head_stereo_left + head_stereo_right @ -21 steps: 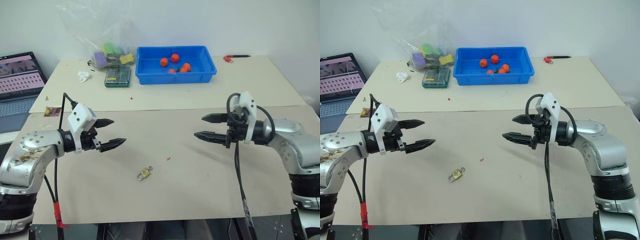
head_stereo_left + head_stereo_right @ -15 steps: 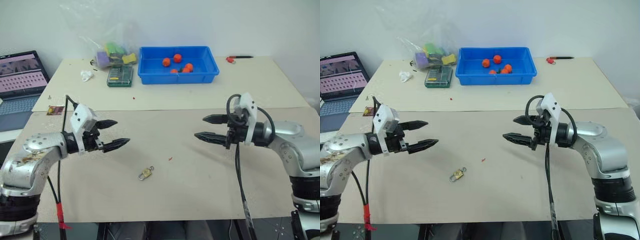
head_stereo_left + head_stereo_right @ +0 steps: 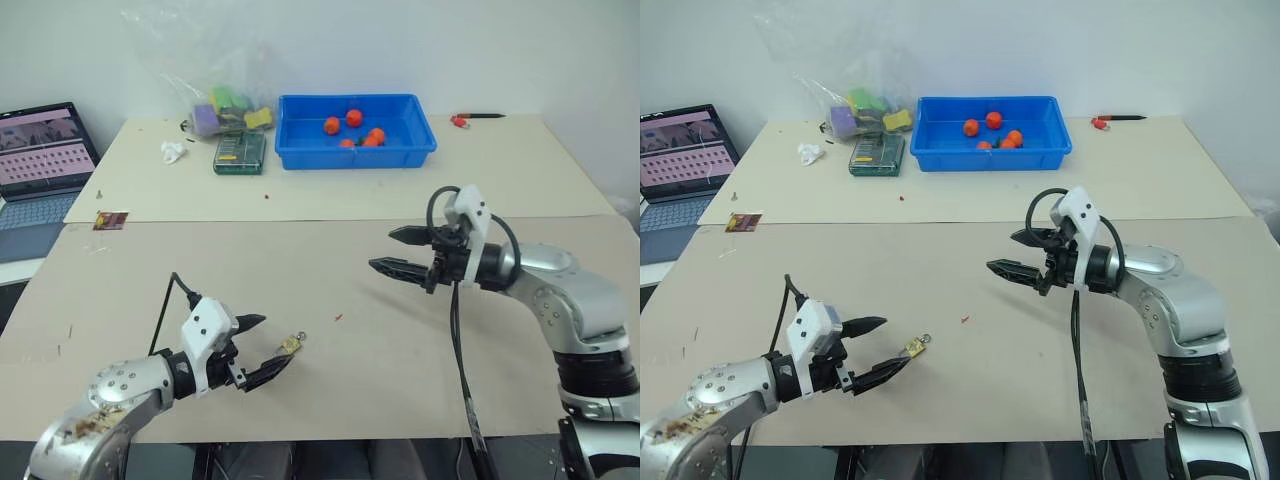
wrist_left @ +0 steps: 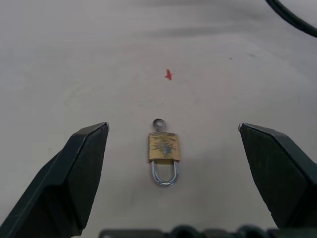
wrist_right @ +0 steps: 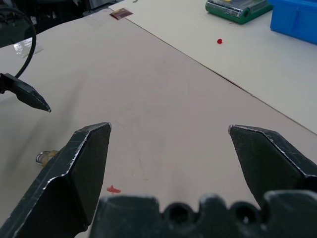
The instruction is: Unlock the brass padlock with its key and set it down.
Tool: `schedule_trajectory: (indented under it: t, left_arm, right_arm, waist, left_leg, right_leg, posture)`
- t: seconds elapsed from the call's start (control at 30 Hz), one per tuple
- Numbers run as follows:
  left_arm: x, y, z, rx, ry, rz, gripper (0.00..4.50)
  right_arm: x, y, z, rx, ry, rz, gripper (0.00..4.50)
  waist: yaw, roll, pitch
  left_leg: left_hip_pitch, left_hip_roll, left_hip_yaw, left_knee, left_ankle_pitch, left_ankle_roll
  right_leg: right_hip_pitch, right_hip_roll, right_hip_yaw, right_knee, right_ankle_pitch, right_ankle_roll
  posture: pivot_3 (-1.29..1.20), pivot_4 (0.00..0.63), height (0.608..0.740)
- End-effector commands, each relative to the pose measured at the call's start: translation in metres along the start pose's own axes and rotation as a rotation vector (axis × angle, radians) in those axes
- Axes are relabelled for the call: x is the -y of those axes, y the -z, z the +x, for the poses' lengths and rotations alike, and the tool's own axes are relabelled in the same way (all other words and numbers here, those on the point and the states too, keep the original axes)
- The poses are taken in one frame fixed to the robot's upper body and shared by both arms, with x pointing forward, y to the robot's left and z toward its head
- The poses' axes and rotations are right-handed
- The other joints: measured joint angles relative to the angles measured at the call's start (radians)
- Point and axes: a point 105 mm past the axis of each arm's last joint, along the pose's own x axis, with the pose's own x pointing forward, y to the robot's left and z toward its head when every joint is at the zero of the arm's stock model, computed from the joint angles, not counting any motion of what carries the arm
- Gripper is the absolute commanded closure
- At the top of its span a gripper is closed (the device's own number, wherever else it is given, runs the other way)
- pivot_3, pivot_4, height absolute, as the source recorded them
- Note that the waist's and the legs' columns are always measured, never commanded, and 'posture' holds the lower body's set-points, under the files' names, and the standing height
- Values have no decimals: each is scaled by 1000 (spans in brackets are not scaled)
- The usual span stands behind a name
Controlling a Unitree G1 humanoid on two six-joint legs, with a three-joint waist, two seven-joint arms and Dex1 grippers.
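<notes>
The brass padlock [image 4: 163,148] lies flat on the tan table board [image 3: 420,350], near the front edge and left of centre, its silver shackle [image 4: 164,175] toward my left gripper. A small silver ring [image 4: 158,122] sticks out of the body's far end; I cannot tell whether it is the key. My left gripper [image 3: 278,339] is open and low over the board, one finger on each side of the padlock [image 3: 291,344], not touching it. Farther right, above the board, my right gripper [image 3: 380,248] is open and holds nothing.
A blue tray [image 3: 414,140] with several orange-red balls stands at the back, with a green box [image 3: 238,150] and a plastic bag of coloured things [image 3: 225,105] to its left. A laptop [image 3: 40,160] sits far left. A red scrap [image 3: 340,318] lies near the padlock.
My left gripper has dropped and come toward the front edge, ending around the padlock. The right gripper has shifted a little to the left. The padlock has stayed in place.
</notes>
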Motion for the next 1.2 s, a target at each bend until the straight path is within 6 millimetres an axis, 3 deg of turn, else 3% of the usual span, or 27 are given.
schedule_trajectory:
  t: [0.03,0.6,0.63,0.83,0.93,1.1,1.17,1.2]
  left_arm:
    - [-1,10,7,-1,-94,42,0]
    - [3,50,38,-52,-41,79,0]
    - [4,52,38,-59,-24,78,530]
    - [3,60,33,-93,21,88,2422]
    - [-3,65,27,-123,21,111,3572]
    - [-26,65,25,-153,-24,214,3694]
    - [-53,49,26,-116,-113,253,3694]
    - [-69,34,26,-80,-153,357,3694]
  right_arm:
    - [2,-16,2,42,2,-76,23]
    - [9,-25,-3,61,61,-126,23]
    - [9,-24,-3,60,66,-128,0]
    - [10,-24,-6,56,86,-132,0]
    - [11,-22,-7,50,95,-130,0]
    - [10,-20,-5,52,90,-106,0]
    - [7,-20,-2,71,64,-52,0]
    - [5,-17,0,65,44,-14,0]
  waist:
    - [1,0,0]
    - [6,1,-1]
    - [7,1,-1]
    - [9,1,-1]
    - [3,1,-1]
    - [-9,1,-1]
    - [-8,1,-1]
    - [-7,1,-1]
  left_leg:
    - [0,0,1,0,0,0]
    - [0,1,1,0,-1,0]
    - [0,0,1,0,-1,0]
    - [1,1,1,0,-1,0]
    - [2,1,1,0,-1,0]
    - [5,3,3,-1,-1,0]
    - [7,5,4,-1,-1,0]
    - [10,6,4,-1,-1,0]
  right_leg:
    - [0,0,0,0,0,-1]
    - [0,1,0,-1,0,-1]
    - [0,1,0,-1,0,-1]
    - [0,1,0,0,0,-1]
    - [0,2,0,0,0,-1]
    - [1,2,0,0,0,-1]
    - [4,4,0,0,0,-1]
    - [8,5,0,0,0,-1]
  posture:
    - [0,150,740]
    - [0,150,740]
    - [0,150,740]
    - [0,150,740]
    - [0,150,740]
    - [0,150,740]
    - [0,150,740]
    - [0,150,740]
